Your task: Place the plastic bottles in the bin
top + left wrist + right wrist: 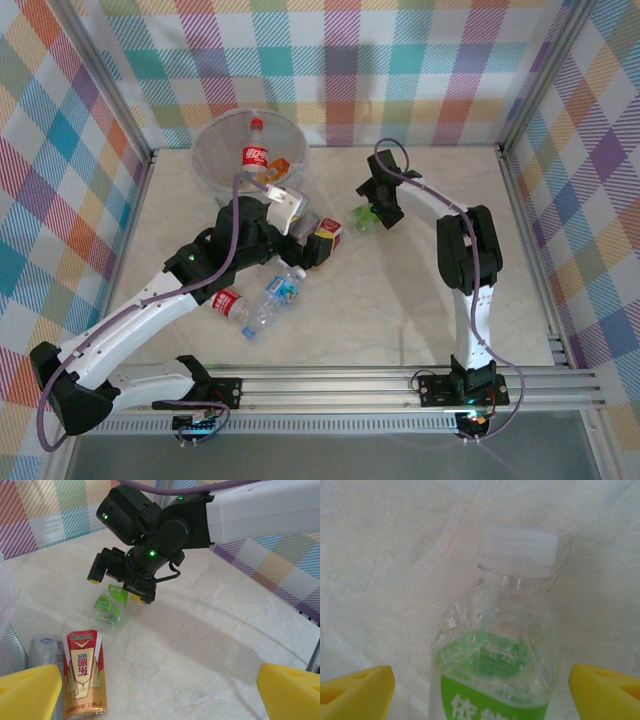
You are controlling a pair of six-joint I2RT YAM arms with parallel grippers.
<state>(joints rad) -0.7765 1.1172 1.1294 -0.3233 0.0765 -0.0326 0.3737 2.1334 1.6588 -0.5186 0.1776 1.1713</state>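
Green-labelled bottle (495, 645) lies on the worktop (385, 555) at lower centre of the right wrist view, between the fingers of the right claw (480, 690), with its cap toward the top. Its base is cut off by the lower edge. The right claw is released, clear of both sides. Left claw (160, 692) is spread wide and empty.

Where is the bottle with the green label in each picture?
Top external: the green-label bottle is right of middle on the table, under the right pincer.
Left wrist: the bottle is left of middle, just below the black right pincer.
Right wrist: the bottle is bottom middle, white cap toward the top, between yellow fingertips.
Shared landmark: the right pincer over it.
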